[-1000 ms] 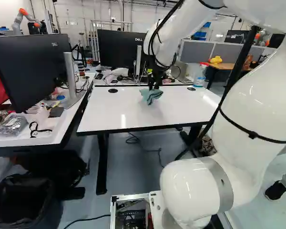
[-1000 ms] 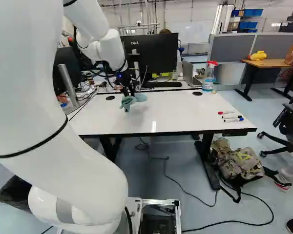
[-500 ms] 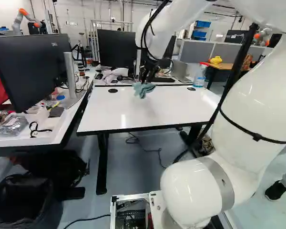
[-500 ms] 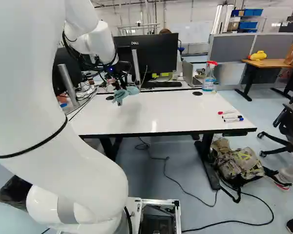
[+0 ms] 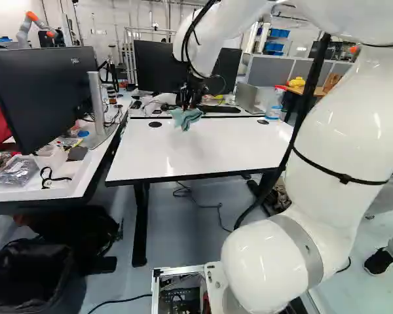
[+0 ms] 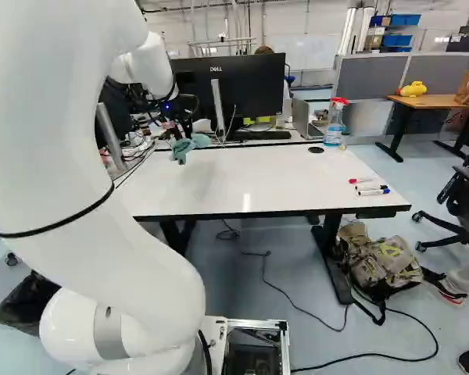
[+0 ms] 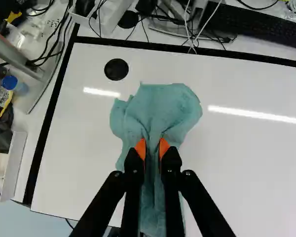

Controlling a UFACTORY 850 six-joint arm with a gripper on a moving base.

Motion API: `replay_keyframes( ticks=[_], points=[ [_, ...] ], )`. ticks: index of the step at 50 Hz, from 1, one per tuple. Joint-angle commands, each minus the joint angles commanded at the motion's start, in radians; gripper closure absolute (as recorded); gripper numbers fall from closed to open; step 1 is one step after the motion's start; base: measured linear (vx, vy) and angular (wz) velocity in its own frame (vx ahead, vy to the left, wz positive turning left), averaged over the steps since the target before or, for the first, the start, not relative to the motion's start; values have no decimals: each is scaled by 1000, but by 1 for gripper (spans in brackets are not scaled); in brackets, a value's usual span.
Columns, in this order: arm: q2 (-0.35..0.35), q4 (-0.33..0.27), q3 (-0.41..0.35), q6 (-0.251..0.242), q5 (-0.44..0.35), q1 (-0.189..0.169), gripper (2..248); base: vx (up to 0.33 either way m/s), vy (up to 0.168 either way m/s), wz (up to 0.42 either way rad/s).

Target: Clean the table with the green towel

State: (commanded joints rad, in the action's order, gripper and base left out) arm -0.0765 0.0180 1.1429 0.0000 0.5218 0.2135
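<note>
In the left base view my gripper (image 5: 187, 104) is over the far left part of the white table (image 5: 203, 154), with the green towel (image 5: 186, 118) hanging below it. The wrist view shows the gripper (image 7: 152, 150) shut on the towel (image 7: 160, 106), a bunched fold pinched between the orange pads. Part of the cloth spreads ahead of the fingers and part trails back under them. Whether the towel touches the tabletop, I cannot tell. Near the table's far left corner, a round black cap (image 7: 116, 69) shows beside the towel.
Behind the table stand monitors (image 6: 250, 86), a keyboard (image 7: 256, 24) and a laptop (image 6: 303, 117). A spray bottle (image 6: 335, 123) is at the far edge, with markers (image 6: 371, 187) near the right edge. Left stands another desk with a monitor (image 5: 42, 98). Another robot (image 5: 36, 25) is far back.
The arm has swung left and somewhat toward the table's far edge, carrying the towel with it. The gripper has stayed shut on the cloth. The base has not moved.
</note>
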Motion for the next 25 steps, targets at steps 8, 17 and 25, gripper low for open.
replay_keyframes(
  ticks=[8,17,25],
  points=[
    [-28,0,30,0,0,23,199,0,0,0],
    [-60,0,65,0,0,49,199,0,0,0],
    [-89,0,96,0,0,70,199,0,0,0]
  ],
)
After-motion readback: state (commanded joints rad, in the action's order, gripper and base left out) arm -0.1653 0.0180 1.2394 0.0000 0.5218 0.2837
